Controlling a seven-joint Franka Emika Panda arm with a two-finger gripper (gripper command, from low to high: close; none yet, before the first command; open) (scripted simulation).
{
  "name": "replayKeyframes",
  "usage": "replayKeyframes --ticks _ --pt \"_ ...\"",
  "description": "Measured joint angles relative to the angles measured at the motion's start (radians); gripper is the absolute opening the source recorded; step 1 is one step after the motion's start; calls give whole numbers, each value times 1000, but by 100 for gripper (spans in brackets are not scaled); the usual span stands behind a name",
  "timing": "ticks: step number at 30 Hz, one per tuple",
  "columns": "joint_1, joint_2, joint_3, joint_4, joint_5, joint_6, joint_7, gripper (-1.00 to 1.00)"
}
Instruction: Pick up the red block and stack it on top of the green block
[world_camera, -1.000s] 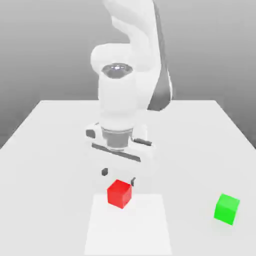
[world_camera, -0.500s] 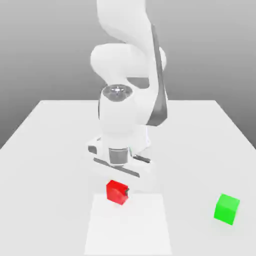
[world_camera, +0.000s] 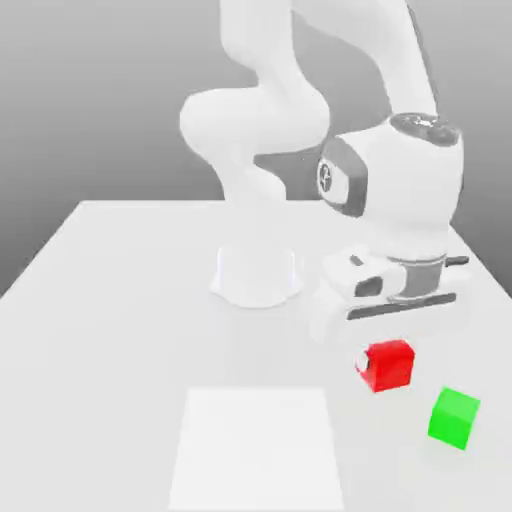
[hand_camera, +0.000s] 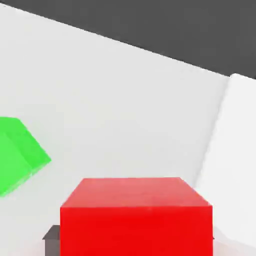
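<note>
Red block in grip, green block awaits

The end effector (world_camera: 386, 362) pinches the red block (world_camera: 391, 366) by opposite sides, which leaves its underside free to land on another block. It holds the red block near the green block (world_camera: 453, 418), which rests on the surface (world_camera: 120, 370) towards the exterior view's right, apart from the white square (world_camera: 256, 450), presumably to serve as the base.
</note>
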Motion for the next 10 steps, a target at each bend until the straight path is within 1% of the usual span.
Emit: replayKeyframes --ticks 2,6,7,10 --pt "29 46 17 40 -16 4 -42 -100" --pt "57 183 -20 60 -102 116 3 -100" --pt "63 203 -28 62 -115 135 11 100" --pt "63 203 -28 62 -115 135 11 100"
